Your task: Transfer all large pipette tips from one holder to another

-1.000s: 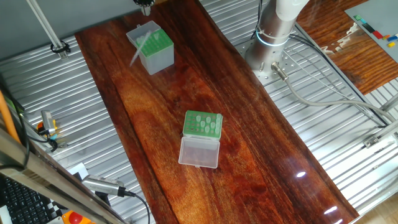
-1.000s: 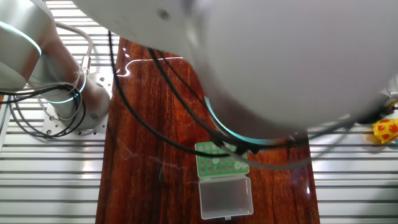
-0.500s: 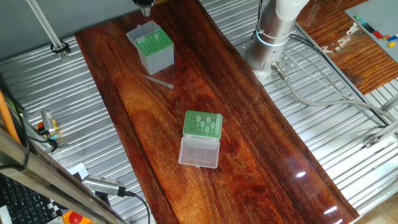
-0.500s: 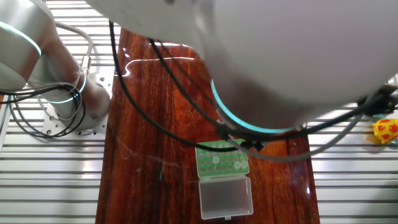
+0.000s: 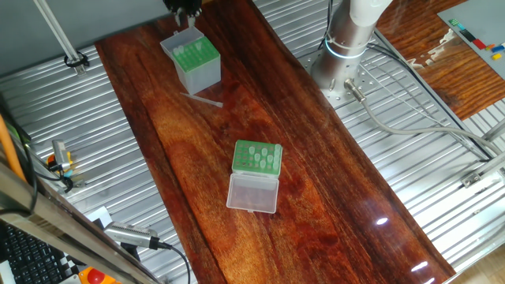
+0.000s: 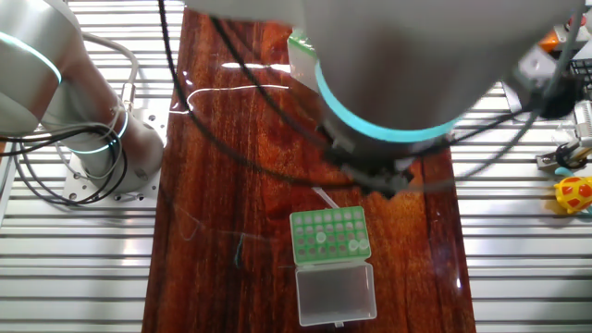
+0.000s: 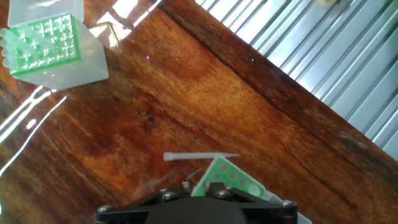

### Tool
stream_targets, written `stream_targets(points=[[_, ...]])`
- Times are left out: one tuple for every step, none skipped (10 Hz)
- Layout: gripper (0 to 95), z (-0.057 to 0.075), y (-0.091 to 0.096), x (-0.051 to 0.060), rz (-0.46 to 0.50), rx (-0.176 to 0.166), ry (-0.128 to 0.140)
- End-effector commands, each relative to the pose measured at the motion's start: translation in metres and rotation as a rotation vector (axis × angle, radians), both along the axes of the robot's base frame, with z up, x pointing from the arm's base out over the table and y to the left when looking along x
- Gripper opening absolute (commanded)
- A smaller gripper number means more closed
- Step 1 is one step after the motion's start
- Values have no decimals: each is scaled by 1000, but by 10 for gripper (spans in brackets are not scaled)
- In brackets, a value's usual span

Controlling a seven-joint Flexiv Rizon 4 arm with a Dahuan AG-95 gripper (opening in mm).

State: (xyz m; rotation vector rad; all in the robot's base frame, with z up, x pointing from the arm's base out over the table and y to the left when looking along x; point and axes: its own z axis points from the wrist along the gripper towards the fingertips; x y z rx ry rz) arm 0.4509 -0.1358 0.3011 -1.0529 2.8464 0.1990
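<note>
Worth noting first: one large pipette tip (image 5: 201, 99) lying flat on the dark wooden desk (image 5: 316, 181), just beside the tall translucent box (image 5: 192, 59) and well apart from the other tall green-topped box (image 5: 258, 158). In the hand view, same loose tip (image 7: 200, 156) stretched sideways, wide collar to the left, narrow point to the right.

Judging by looks: very light, thin-walled, stiff but easily crushed or flicked away; smooth plastic, tapered and round, so likely to roll or squirt out of a pinch. Best taken near the wider collar end, gently and squarely across the tube. Hard to lift off a polished, glossy surface while lying flat.

More pale tips standing in the rack, wide ends up, with many holes bare; clear hinged lid (image 5: 252, 192) thrown open above the desk. Green perforated insert atop the box, whitish cloudy walls below.

Fingers (image 5: 182, 7) at the top edge of one fixed view, above the box; cannot tell how far apart, nor whether anything sits between them. Ribbed metal sheeting around the desk.
</note>
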Motion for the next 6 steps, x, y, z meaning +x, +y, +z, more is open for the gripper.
stream_targets(points=[[380,-2,4,1,-36,-42,-17],[380,-2,4,1,-44,-44,-29],[380,-2,4,1,-51,-44,-49],[380,-2,4,1,-57,-44,-52],[380,-2,4,1,-60,-55,-48],[190,-2,4,1,-58,-78,-45]])
